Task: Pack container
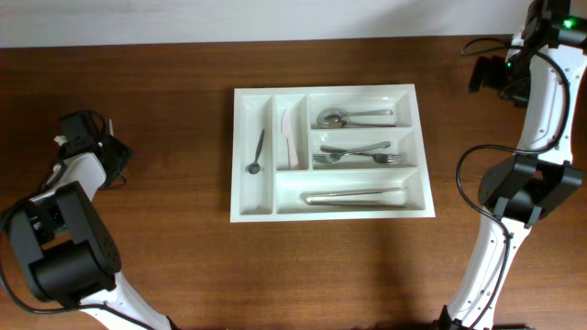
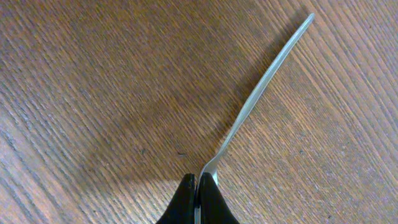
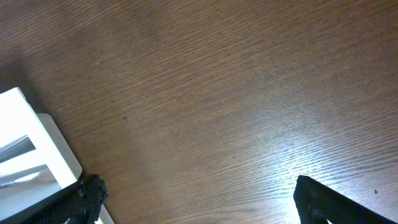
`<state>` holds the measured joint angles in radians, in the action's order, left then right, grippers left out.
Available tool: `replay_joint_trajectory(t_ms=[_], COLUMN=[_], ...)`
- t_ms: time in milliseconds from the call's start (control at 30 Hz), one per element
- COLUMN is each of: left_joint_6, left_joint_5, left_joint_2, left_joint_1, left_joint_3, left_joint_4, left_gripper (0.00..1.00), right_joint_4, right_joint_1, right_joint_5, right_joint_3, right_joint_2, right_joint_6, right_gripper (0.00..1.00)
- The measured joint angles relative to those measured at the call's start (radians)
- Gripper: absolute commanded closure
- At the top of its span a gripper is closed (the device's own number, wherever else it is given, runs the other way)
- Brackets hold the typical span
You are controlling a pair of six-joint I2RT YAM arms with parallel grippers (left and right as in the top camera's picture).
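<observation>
Container point(image 1: 252, 197) sits mid-table point(image 1: 165, 266), with cutlery in all five compartments. You see the left claw point(image 2: 198, 200), well left of it, clamped tight on a slim metal utensil point(image 2: 261, 87). The right claw point(image 3: 199, 208) gapes wide and holds nothing.

- Your overhead looks straight down on the table point(image 1: 183, 266), cutlery tray point(image 1: 236, 156) centred.
- Left wrist faces down, close to the table (tight framing).
- Right wrist, held higher, shares the cutlery tray's corner with overhead.
</observation>
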<state>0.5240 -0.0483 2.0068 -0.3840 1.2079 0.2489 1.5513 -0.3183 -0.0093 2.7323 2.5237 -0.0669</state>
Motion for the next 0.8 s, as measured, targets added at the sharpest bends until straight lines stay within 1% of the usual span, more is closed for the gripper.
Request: replay_joint_trajectory(t_ms=[233,467,533,733,800], left_joint_6=[0.000,0.000,0.000,0.000,-0.003], left_joint_5=[0.068,0.266,0.330,0.460,0.535], left_joint_2=[0.001,0.030,0.031,0.031,0.029], left_joint_1=[-0.005,-0.005,-0.005,-0.005,-0.005], left_joint_3=[0.000,0.005,0.028,0.121,0.146], left_joint_4=[-0.011,-0.116,-0.123,-0.135,-0.142], left_gripper=[0.98,0.98,0.98,0.98,0.98], right_joint_4=[0.000,0.000,0.000,0.000,0.000], right_joint_1=[0.000,0.000,0.000,0.000,0.000], right_joint_5=[0.000,0.000,0.000,0.000,0.000], right_joint_3=[0.000,0.000,0.000,0.000,0.000], right_joint_2=[0.000,0.000,0.000,0.000,0.000], right_joint_6=[0.000,0.000,0.000,0.000,0.000], right_gripper=[0.01,0.01,0.01,0.01,0.01])
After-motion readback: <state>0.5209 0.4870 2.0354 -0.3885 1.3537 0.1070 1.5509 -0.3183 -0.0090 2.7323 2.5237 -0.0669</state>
